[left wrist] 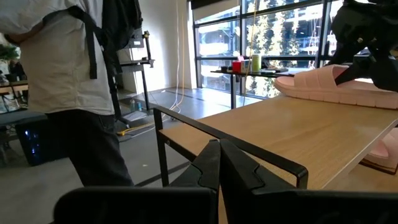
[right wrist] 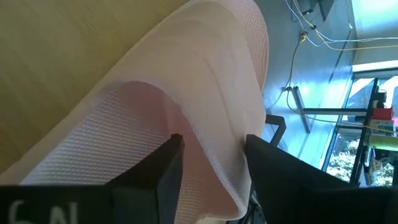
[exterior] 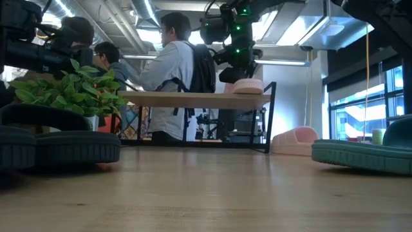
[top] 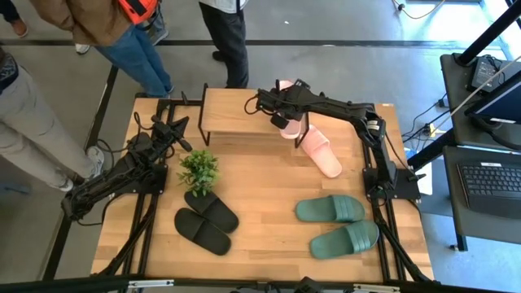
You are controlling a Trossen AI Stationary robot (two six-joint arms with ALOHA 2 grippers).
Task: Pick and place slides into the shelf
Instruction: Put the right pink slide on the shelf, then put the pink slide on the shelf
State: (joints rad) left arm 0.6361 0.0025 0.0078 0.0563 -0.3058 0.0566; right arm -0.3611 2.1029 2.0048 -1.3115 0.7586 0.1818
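Observation:
The shelf (top: 232,111) stands at the table's far edge. My right gripper (right wrist: 208,171) reaches over its right end, shut on a pale pink slide (top: 291,130) that lies flat on the top board (left wrist: 292,124). This slide also shows in the low view (exterior: 248,86). The other pink slide (top: 320,150) lies on the table beside the shelf's right end. The green pair (top: 330,209) lies near right. The black pair (top: 212,210) lies near left. My left gripper (left wrist: 217,168) waits, shut, left of the shelf and touches nothing. My right gripper pinches the pink slide's raised strap (right wrist: 211,118) between its two fingers (right wrist: 165,171), coming from above and slanting down. The slide's sole rests flat on the right end of the shelf's top board. How far back the strap reaches between the fingers does not show.
A small potted plant (top: 198,169) stands on the table between the shelf and the black slides. People stand beyond the far edge (top: 228,37) and at the far left corner (top: 122,37). Bare wood (top: 260,187) lies in the table's middle.

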